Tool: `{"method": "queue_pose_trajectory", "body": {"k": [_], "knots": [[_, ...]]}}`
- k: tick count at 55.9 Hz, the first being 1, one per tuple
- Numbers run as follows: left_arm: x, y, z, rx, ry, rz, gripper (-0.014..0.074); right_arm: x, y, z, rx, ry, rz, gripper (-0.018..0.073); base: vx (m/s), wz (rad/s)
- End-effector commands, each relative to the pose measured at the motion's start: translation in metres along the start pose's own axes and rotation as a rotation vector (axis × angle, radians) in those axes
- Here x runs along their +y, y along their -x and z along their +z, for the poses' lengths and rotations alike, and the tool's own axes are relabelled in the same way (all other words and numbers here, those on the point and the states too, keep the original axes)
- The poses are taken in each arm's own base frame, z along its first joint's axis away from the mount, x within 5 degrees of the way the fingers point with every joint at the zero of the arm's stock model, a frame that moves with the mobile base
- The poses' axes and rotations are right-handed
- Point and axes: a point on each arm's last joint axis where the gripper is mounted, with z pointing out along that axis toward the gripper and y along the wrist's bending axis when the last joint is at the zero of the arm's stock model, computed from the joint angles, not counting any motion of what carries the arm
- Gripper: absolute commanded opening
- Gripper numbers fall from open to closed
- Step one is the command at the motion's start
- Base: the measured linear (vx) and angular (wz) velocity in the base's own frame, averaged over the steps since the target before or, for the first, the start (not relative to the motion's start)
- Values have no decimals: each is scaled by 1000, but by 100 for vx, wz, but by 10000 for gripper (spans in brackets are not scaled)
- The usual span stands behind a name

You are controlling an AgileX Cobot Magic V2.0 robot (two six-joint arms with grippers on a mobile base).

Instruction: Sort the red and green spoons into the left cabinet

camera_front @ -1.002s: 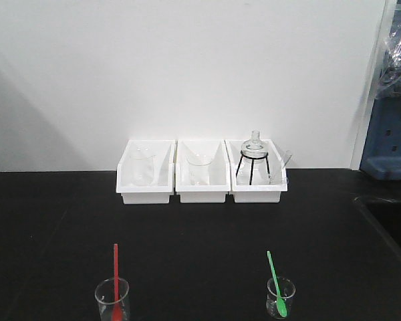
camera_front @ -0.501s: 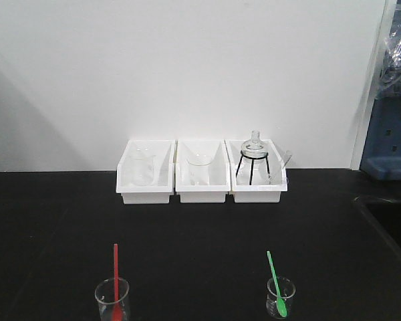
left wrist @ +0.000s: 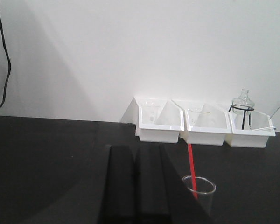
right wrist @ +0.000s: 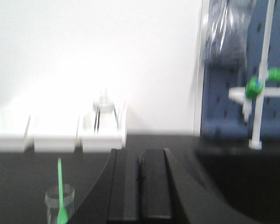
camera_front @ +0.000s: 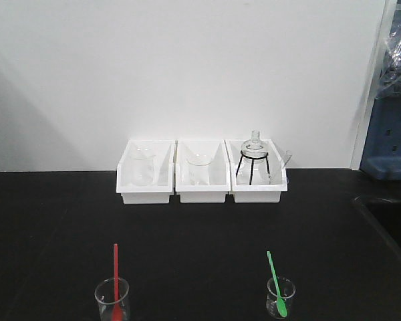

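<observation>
- We detect no change over the last second: the red spoon (camera_front: 115, 271) and the green spoon (camera_front: 274, 277) each stand in a separate beaker (camera_front: 112, 302).
- The left gripper (left wrist: 136, 186) and the right gripper (right wrist: 141, 186) appear pressed together, empty.
- We judge sorting not begun; the left cabinet is out of view.

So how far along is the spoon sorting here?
Done: nothing yet. The red spoon stands in its beaker, and the green spoon stands in the other beaker. In hand: nothing. The left gripper and right gripper look shut and empty, short of the beakers. Left: both spoons need lifting out and carrying over. No cabinet is in view.
</observation>
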Motion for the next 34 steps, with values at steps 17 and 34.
{"method": "queue_pose_trajectory", "body": {"k": [17,34], "knots": [[-13,94,-2,-179,-12,104,-6,-1,68,0,-99,-4,31,-9,0,0],[-9,82,43,145,35,122,-6,-1,63,34,192,-5,32,0,0,0]]}}
